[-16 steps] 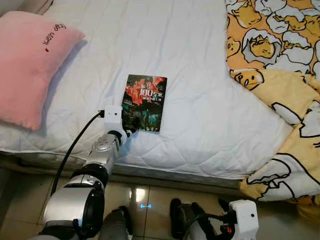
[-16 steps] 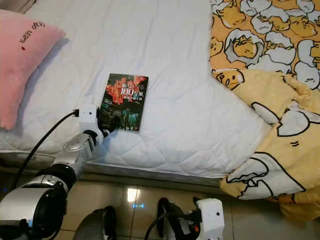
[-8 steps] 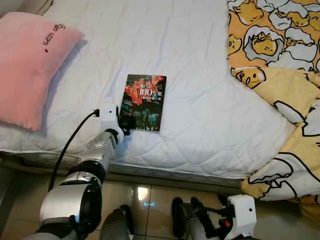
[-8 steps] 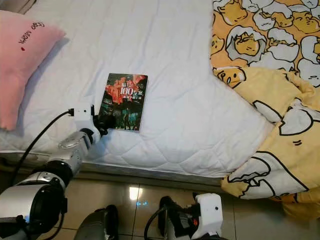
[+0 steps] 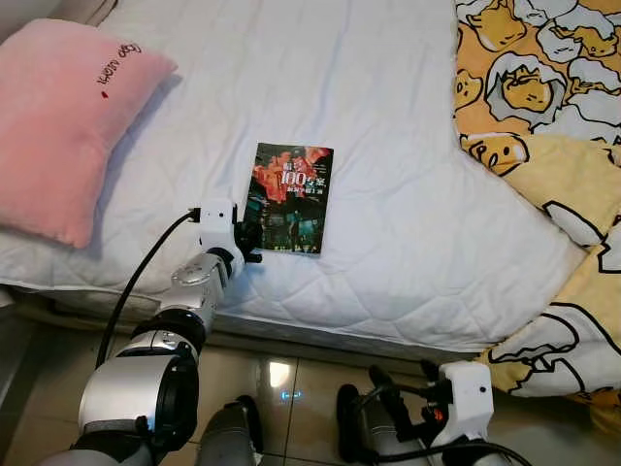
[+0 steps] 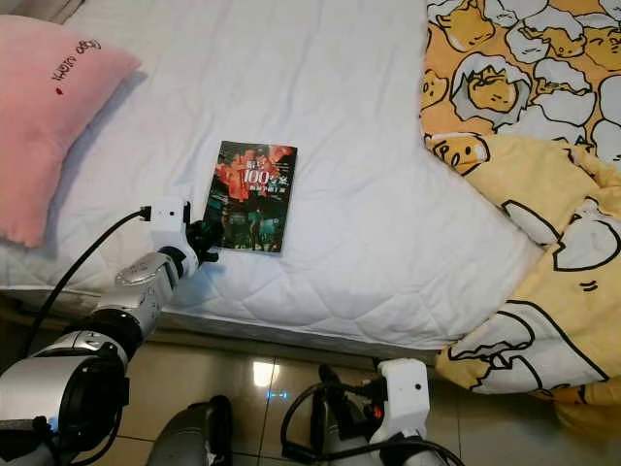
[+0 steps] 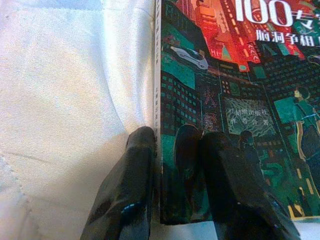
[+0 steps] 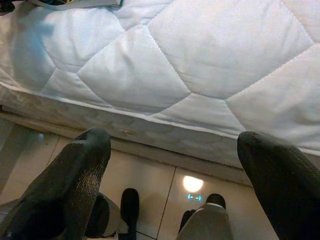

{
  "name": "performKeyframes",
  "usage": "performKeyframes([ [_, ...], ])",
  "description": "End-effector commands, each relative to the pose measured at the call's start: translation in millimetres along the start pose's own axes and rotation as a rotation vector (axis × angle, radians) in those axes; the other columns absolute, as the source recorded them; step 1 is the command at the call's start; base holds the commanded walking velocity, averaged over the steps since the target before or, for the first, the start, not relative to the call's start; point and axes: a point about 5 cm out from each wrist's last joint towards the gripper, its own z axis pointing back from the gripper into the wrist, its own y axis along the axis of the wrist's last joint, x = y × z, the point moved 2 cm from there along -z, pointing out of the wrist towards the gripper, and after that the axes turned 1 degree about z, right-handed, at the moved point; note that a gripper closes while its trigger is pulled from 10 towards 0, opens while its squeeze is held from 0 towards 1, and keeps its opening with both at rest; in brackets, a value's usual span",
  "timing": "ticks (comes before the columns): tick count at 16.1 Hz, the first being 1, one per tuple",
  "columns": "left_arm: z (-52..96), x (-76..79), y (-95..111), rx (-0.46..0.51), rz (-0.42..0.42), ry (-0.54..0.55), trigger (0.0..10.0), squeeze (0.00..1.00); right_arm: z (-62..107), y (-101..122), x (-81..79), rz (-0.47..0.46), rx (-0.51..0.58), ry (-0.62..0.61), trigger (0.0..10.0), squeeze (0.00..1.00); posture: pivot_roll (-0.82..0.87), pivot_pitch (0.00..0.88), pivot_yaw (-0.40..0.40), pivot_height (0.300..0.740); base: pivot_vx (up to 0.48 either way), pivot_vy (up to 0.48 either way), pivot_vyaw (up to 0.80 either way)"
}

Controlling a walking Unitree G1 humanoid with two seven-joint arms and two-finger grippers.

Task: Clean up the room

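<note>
White quilted bedding is covering the bed (image 5: 388,223) you are looking down on, and a dark paperback book (image 5: 289,198) is lying flat on it with its cover up, near the bed's front edge. Taking the book as your landmark: a pink pillow (image 5: 63,126) is resting well off to its left, and a yellow cartoon-print blanket (image 5: 543,116) is bunching up well off to its right and spilling over the bed's corner.

Your left gripper (image 5: 249,240) is sitting at the book's near left corner. In the left wrist view its fingers (image 7: 127,195) are closing on that corner (image 7: 175,200), one black finger pressing the sheet just outside the spine and the other lying on the cover, so the book's edge is pinched between them.

Your right gripper (image 8: 175,170) is hanging low over the tiled floor (image 5: 291,374), well below and to the right of the book, its two fingers spread wide apart and holding nothing.
</note>
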Motion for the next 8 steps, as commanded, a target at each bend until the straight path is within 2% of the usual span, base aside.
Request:
performKeyframes([
  [1, 1.3, 11.5, -21.1, -0.075, 0.040, -0.053, 0.0, 0.00, 0.6, -7.6, 6.0, -0.007, -0.028, -0.026, 10.0, 0.00, -0.11, 0.243, -0.003, 0.740, 0.000, 0.000, 0.00],
  [3, -0.3, 12.8, -10.8, -0.027, 0.041, -0.074, 0.0, 0.00, -5.9, -5.4, 5.8, -0.007, -0.013, -0.021, 10.0, 0.00, -0.09, 0.197, 0.008, 0.740, 0.000, 0.000, 0.00],
  [5, -4.4, 24.1, 25.9, 0.127, 0.050, -0.185, 0.0, 0.00, -34.3, 0.5, 3.7, 0.004, 0.026, 0.009, 10.0, 0.00, -0.03, 0.031, 0.036, 0.740, 0.000, 0.000, 0.00],
  [8, -3.2, 23.3, 46.4, 0.206, 0.046, -0.226, 0.0, 0.00, -50.3, 13.6, 5.2, 0.007, 0.077, 0.002, 10.0, 0.00, 0.00, 0.000, 0.045, 0.740, 0.000, 0.000, 0.00],
])
